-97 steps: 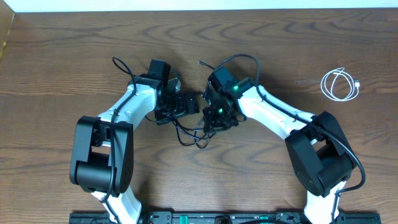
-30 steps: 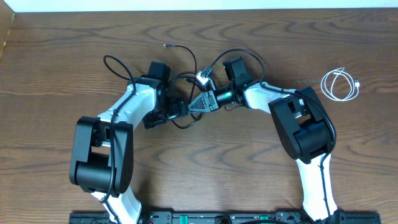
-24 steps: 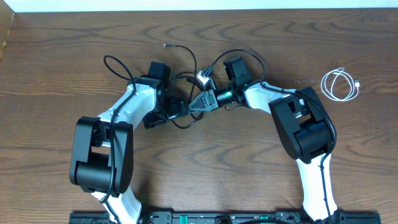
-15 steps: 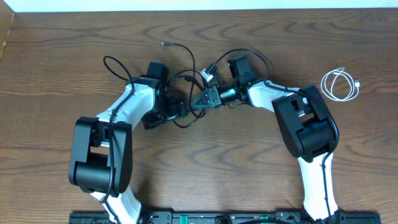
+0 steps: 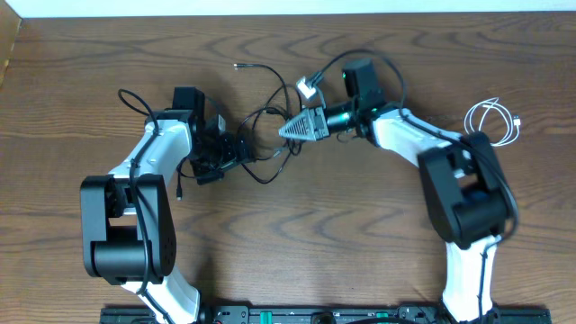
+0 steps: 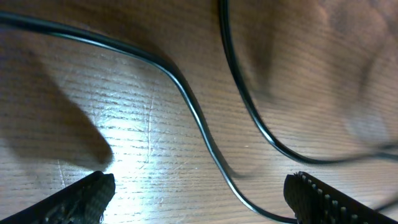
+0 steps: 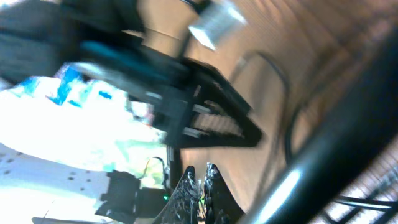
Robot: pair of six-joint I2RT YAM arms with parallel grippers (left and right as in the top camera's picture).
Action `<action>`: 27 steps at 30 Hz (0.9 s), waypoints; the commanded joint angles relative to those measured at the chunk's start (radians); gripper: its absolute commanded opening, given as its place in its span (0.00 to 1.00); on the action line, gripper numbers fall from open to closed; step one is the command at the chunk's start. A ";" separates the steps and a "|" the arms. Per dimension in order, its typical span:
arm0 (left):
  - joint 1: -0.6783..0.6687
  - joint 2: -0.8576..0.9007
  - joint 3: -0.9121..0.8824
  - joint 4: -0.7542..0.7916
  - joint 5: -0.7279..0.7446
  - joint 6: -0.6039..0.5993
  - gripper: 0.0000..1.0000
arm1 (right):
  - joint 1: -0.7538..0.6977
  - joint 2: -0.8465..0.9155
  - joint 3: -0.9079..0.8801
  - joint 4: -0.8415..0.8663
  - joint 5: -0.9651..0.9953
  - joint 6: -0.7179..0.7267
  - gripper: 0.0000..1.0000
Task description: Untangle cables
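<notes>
Two thin black cables (image 5: 263, 135) lie looped over each other at the middle of the table, and one free end (image 5: 237, 65) points up-left. My right gripper (image 5: 282, 132) reaches in from the right and is shut on a strand of the black cable; in the right wrist view its tips (image 7: 199, 173) are pressed together. Its pale wrist camera (image 5: 309, 88) sits just above it. My left gripper (image 5: 238, 151) is open at the tangle's left side. In the left wrist view a black cable (image 6: 198, 124) runs across the wood between its wide-apart fingers (image 6: 199, 198). The white looped cable (image 5: 490, 121) lies apart at the far right.
Thicker black wires run along both arms (image 5: 135, 97). The table's far edge (image 5: 288, 14) runs along the top, and a cardboard corner (image 5: 7, 45) shows at the top left. Bare wood lies in front of the tangle (image 5: 297, 234).
My right gripper shut, then drew up and toward the table's far edge, stretching the cable loops. The left arm swung left and its gripper stayed open. The white cable has not moved.
</notes>
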 commanded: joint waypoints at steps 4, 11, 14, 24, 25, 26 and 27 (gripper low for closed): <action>0.000 -0.022 -0.037 -0.002 -0.014 0.020 0.93 | 0.010 -0.094 0.006 0.005 -0.013 0.003 0.02; 0.000 -0.022 -0.037 0.002 -0.014 0.020 0.93 | 0.020 -0.092 0.006 0.005 0.007 0.003 0.01; 0.000 -0.022 -0.037 0.002 -0.014 0.020 0.99 | 0.020 -0.092 0.006 0.005 0.006 0.004 0.01; 0.000 -0.022 -0.037 0.036 -0.014 0.021 0.99 | 0.020 -0.092 0.006 0.002 0.008 0.004 0.01; 0.000 -0.022 -0.037 0.039 -0.014 0.020 1.00 | 0.020 -0.092 0.006 0.001 0.013 0.004 0.01; 0.000 -0.022 -0.037 0.039 -0.014 0.021 0.96 | 0.021 -0.092 0.006 0.001 0.022 0.004 0.01; 0.000 -0.022 -0.037 0.039 -0.014 0.021 0.92 | 0.021 -0.092 0.006 -0.004 0.032 0.004 0.01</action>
